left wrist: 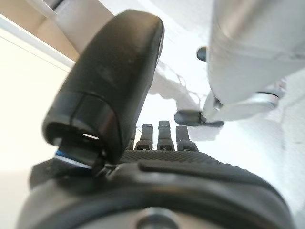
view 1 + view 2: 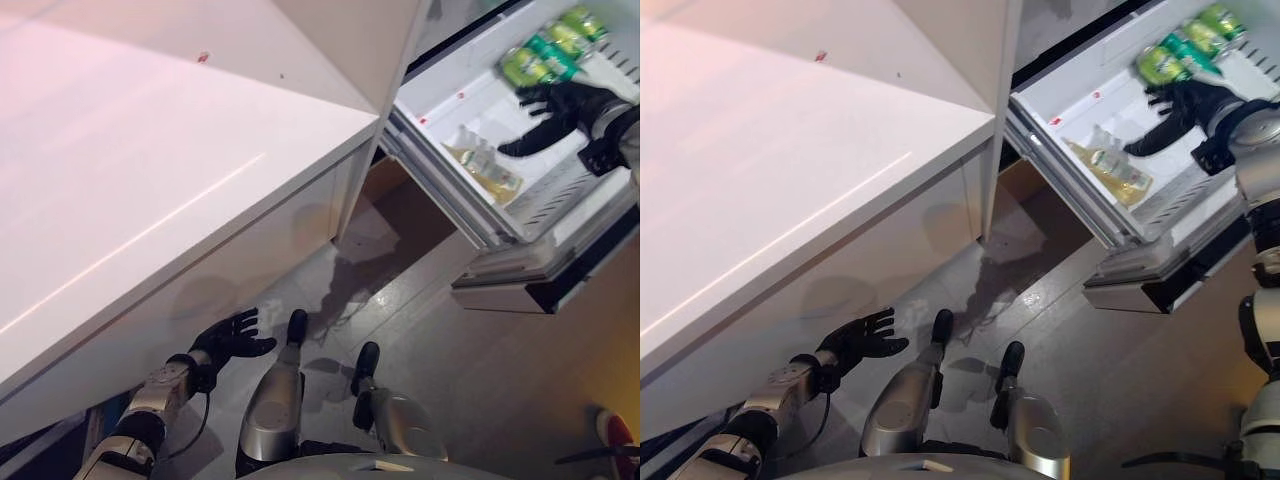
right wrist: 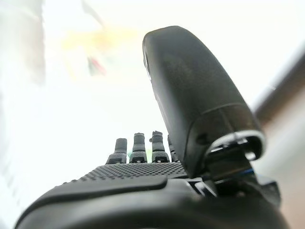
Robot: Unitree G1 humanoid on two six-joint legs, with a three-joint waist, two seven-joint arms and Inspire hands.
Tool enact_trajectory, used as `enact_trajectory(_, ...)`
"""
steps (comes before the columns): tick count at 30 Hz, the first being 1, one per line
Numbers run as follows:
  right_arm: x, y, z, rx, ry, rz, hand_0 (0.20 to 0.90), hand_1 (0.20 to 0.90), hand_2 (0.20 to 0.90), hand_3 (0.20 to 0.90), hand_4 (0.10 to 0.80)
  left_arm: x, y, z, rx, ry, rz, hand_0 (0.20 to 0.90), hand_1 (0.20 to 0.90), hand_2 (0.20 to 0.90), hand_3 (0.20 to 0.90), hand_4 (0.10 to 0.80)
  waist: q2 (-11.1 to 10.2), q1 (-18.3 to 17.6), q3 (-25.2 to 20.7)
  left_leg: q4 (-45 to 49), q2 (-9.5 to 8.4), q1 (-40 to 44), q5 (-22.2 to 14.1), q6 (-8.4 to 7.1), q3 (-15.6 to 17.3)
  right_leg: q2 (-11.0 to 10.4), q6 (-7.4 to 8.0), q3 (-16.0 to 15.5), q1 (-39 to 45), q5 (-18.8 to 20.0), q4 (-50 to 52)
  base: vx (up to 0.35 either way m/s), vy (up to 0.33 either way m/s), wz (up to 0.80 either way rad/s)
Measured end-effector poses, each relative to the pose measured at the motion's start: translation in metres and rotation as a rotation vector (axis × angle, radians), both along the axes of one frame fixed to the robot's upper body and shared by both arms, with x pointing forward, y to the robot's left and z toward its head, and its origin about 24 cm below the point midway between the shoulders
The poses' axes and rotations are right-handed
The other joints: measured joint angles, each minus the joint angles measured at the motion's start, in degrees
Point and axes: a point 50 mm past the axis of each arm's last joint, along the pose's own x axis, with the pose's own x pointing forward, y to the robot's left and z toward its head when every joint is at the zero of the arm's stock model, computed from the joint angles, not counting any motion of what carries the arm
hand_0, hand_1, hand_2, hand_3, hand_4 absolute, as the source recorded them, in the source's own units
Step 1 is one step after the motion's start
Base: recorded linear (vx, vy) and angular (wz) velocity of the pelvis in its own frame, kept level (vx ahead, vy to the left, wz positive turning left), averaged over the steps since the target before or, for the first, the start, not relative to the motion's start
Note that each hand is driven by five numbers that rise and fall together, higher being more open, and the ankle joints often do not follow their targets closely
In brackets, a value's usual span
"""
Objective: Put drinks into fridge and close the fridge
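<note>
Up at the right, inside the open fridge (image 2: 440, 110), the right hand (image 2: 560, 108) is spread out with straight fingers and grasps nothing; it hovers between the green cans (image 2: 545, 50) and a clear bottle (image 2: 485, 170). The cans lie on their sides in a short row at the far part of the white shelf (image 2: 570, 185). The bottle, with pale yellow liquid in it, lies flat on the same shelf, nearer to the front edge. So the drinks seem to be already inside.

The cans are thin metal, round and smooth, so I think they can roll easily when lying, and a hard squeeze could dent them. It is better to take one around its middle, across the round body. The bottle looks like soft plastic with a glossy label; full, it is probably the heavier thing, a little slippery, and best held around the body below the neck.

The shelf has ribs or slots at its outer part, and the fridge walls are smooth white plastic. The counter (image 2: 150, 170) at the left is a flat, shiny white block.

The left hand (image 2: 232, 338) hangs low beside the counter front, above the grey floor (image 2: 480, 380), fingers relaxed and empty. The door is not yet closed.
</note>
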Motion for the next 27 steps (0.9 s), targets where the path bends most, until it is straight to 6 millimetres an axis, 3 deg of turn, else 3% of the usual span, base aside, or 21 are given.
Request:
enact_trajectory(3,-0.012,-0.005,0.014,0.100,-0.149,-0.003,0.900,0.900,0.900,0.900,0.800,-0.012,0.010,-0.008,0.025,0.060,0.047,0.900,0.900,0.900,0.900,0.800,-2.3,-1.5,-1.5,-0.3,-0.10,1.1,-0.4,0.33,1.6,-0.2,0.23,1.6,0.2,0.1,-0.1,0.061,0.055,-0.27)
enact_trajectory(6,-0.031,-0.022,0.014,0.287,-0.334,-0.046,0.900,0.900,0.900,0.900,0.800,-0.019,0.009,-0.013,0.013,0.092,0.071,0.900,0.900,0.900,0.900,0.800,-3.5,-2.8,-3.6,-0.5,-0.38,3.0,-1.2,0.71,3.8,-0.6,0.47,3.3,1.2,0.2,-0.3,0.128,0.045,-0.33)
enact_trajectory(11,-0.050,-0.052,-0.042,0.595,-0.494,-0.229,0.900,0.900,0.900,0.900,0.800,-0.049,-0.007,-0.034,-0.038,0.180,0.088,0.900,0.900,0.900,0.900,0.800,-2.9,-5.2,-12.8,-0.5,-0.80,4.5,-2.9,0.89,5.4,-0.9,0.86,4.7,2.9,0.0,-1.8,0.074,0.021,-0.17)
enact_trajectory(14,-0.058,-0.062,-0.082,0.754,-0.535,-0.365,0.900,0.900,0.900,0.900,0.800,-0.067,-0.023,-0.047,-0.071,0.248,0.073,0.900,0.900,0.900,0.900,0.800,-0.6,-7.5,-16.0,-0.6,-0.81,7.0,-4.0,0.81,6.0,-0.9,1.08,5.2,5.7,-0.2,-3.0,0.115,-0.005,-0.13)
enact_trajectory(16,-0.059,-0.064,-0.103,0.850,-0.542,-0.424,0.900,0.900,0.900,0.900,0.800,-0.071,-0.031,-0.051,-0.087,0.269,0.061,0.900,0.900,0.900,0.900,0.800,0.6,-8.4,-16.8,-0.6,-0.73,8.1,-4.3,0.67,6.3,-0.8,1.08,5.9,6.4,-0.2,-3.0,0.079,-0.021,-0.16)
enact_trajectory(18,-0.064,-0.068,-0.139,0.958,-0.485,-0.531,0.900,0.900,0.900,0.900,0.800,-0.079,-0.042,-0.057,-0.108,0.301,0.043,0.900,0.900,0.900,0.900,0.800,1.8,-9.1,-17.4,0.9,-0.65,8.6,-5.1,0.63,6.6,-0.8,1.09,6.2,7.4,-0.3,-3.0,0.065,-0.039,-0.09)
enact_trajectory(22,-0.069,-0.068,-0.188,1.114,-0.389,-0.662,0.900,0.900,0.900,0.900,0.800,-0.082,-0.048,-0.060,-0.107,0.323,0.013,0.900,0.900,0.900,0.900,0.800,2.1,-9.2,-17.1,7.7,-0.43,6.3,-8.2,0.61,5.7,-1.0,0.86,5.6,6.8,-2.2,1.0,0.023,-0.014,0.08)
enact_trajectory(25,-0.069,-0.067,-0.201,1.172,-0.362,-0.689,0.900,0.900,0.900,0.900,0.800,-0.080,-0.049,-0.060,-0.093,0.327,-0.002,0.900,0.900,0.900,0.900,0.800,2.4,-8.3,-15.9,13.0,-0.75,4.0,-10.4,1.00,4.7,-1.8,0.85,5.0,3.7,-5.9,8.3,-0.064,0.009,0.16)
enact_trajectory(27,-0.067,-0.066,-0.198,1.196,-0.373,-0.668,0.900,0.900,0.900,0.900,0.800,-0.077,-0.050,-0.059,-0.080,0.322,-0.006,0.900,0.900,0.900,0.900,0.800,2.4,-7.5,-14.7,17.4,-1.44,0.7,-11.9,1.47,4.2,-3.0,1.07,4.8,-0.5,-8.7,15.0,-0.153,0.026,0.19)
